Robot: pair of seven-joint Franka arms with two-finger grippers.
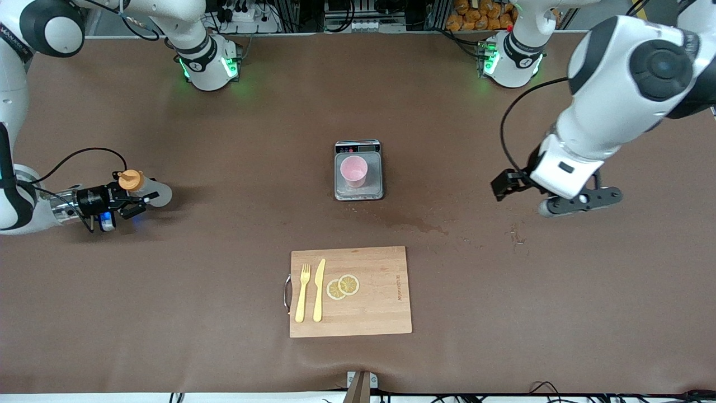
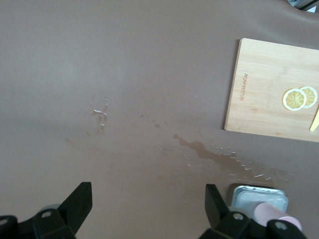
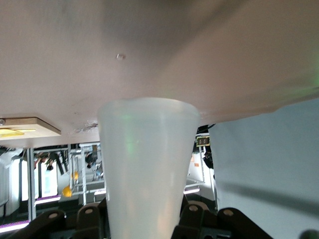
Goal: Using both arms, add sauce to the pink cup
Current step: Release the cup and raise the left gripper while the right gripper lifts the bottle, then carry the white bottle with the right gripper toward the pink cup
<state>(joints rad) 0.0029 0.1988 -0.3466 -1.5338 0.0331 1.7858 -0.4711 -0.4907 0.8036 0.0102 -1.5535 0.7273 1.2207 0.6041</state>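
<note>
The pink cup (image 1: 353, 170) stands on a small kitchen scale (image 1: 358, 193) at mid-table. The sauce is a whitish squeeze bottle (image 1: 154, 193) with an orange cap (image 1: 131, 180). It is low at the right arm's end of the table, tilted, with my right gripper (image 1: 127, 202) shut on it. In the right wrist view the bottle (image 3: 149, 164) fills the gap between the fingers (image 3: 197, 219). My left gripper (image 1: 582, 201) hangs open and empty over bare table toward the left arm's end. Its wrist view shows the spread gripper (image 2: 148, 204) with the cup (image 2: 273, 211) at the edge.
A wooden cutting board (image 1: 380, 313) lies nearer the front camera than the scale, bearing a yellow fork (image 1: 302, 294), a knife (image 1: 319, 291) and two lemon slices (image 1: 343, 286). A wet smear (image 1: 419, 226) marks the brown mat between the scale and the board.
</note>
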